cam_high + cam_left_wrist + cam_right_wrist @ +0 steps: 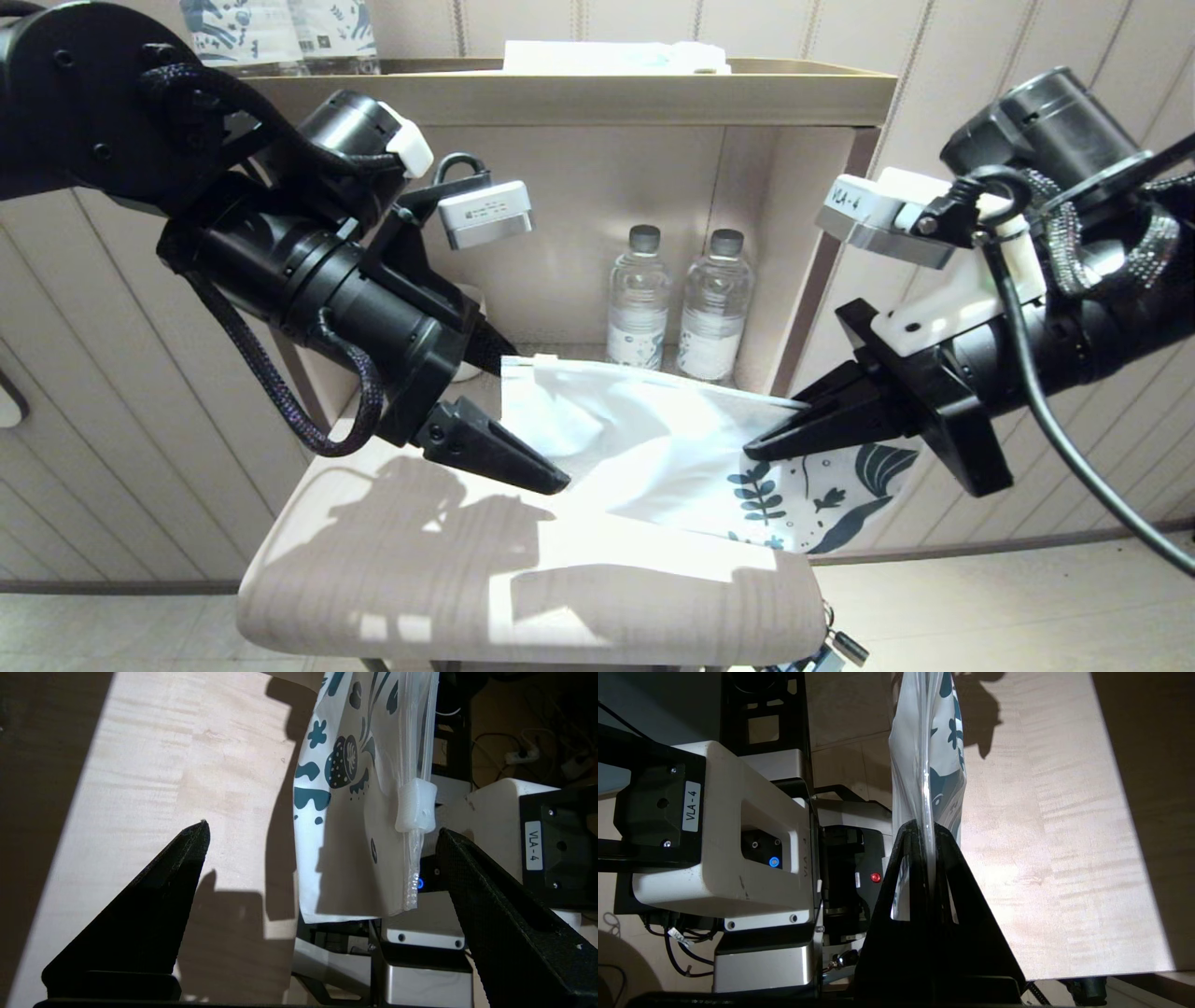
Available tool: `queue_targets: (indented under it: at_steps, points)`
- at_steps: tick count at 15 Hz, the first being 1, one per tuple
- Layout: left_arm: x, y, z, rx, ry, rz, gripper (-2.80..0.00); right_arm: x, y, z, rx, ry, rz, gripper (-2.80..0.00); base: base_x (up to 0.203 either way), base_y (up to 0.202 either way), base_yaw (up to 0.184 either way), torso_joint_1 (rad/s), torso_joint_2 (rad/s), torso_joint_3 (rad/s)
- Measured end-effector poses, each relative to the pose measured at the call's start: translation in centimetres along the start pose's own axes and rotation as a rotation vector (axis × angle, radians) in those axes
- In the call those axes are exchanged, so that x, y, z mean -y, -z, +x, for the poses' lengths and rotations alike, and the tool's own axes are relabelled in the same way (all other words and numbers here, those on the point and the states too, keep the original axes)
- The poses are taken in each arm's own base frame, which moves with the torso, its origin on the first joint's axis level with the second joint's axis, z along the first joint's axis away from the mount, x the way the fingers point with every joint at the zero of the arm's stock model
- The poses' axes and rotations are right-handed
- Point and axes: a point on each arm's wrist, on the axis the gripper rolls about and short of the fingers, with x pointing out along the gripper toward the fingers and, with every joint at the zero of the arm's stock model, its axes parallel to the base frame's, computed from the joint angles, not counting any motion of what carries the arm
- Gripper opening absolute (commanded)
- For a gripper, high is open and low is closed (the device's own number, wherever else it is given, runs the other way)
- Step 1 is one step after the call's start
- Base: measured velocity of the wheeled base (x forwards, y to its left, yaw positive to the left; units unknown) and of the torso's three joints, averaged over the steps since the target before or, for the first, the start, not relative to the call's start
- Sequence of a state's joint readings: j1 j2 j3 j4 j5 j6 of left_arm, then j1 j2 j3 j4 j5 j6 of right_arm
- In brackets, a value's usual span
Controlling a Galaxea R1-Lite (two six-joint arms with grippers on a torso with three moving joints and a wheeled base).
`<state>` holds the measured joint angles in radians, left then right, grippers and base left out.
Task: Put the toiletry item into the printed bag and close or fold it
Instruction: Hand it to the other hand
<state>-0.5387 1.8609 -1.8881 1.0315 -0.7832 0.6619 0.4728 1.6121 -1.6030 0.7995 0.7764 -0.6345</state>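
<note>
The right gripper (pixel 761 446) is closed on the bag (pixel 653 448), pinching its clear top strip between two black wedge-shaped fingers (pixel 920 858). The bag is a thin, glossy white plastic pouch, wrinkled in the middle, with a dark teal leaf print near the held end. It hangs over the far right part of the table (pixel 392 560), and its printed corner goes past the table's right edge. A small white slider (pixel 416 805) of frosted plastic sits on the strip. The left gripper (pixel 527 415) is open wide at the other end of the bag, one pointed finger behind the bag's upper corner and the other in front of it, low over the table; I cannot tell if they touch the plastic. The stick cannot be seen in any view. The table has a pale, streaked wood-like surface with hard shadows. Behind it, two clear ribbed bottles (pixel 677 303) with grey caps stand in a beige shelf (pixel 560 93).
</note>
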Motion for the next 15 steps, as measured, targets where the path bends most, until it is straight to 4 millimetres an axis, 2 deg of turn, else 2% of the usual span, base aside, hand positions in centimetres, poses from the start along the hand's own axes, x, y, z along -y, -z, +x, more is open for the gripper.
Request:
queue_targets:
  at_steps: [2, 3, 15]
  points:
    - [-0.08, 0.06, 0.08, -0.001, 0.002, -0.004, 0.0, 0.01, -0.02, -0.02, 0.001, 0.001, -0.001, -2.8, 0.0, 0.0, 0.0, 0.0, 0.0, 0.0]
    - [-0.11, 0.08, 0.1, -0.002, 0.003, -0.006, -2.8, 0.0, -0.03, -0.02, 0.001, 0.0, -0.001, -2.8, 0.0, 0.0, 0.0, 0.0, 0.0, 0.0]
    - [-0.27, -0.05, 0.2, 0.006, 0.008, -0.01, -2.8, -0.31, -0.48, 0.2, 0.009, -0.014, -0.014, -2.8, 0.0, 0.0, 0.0, 0.0, 0.0, 0.0]
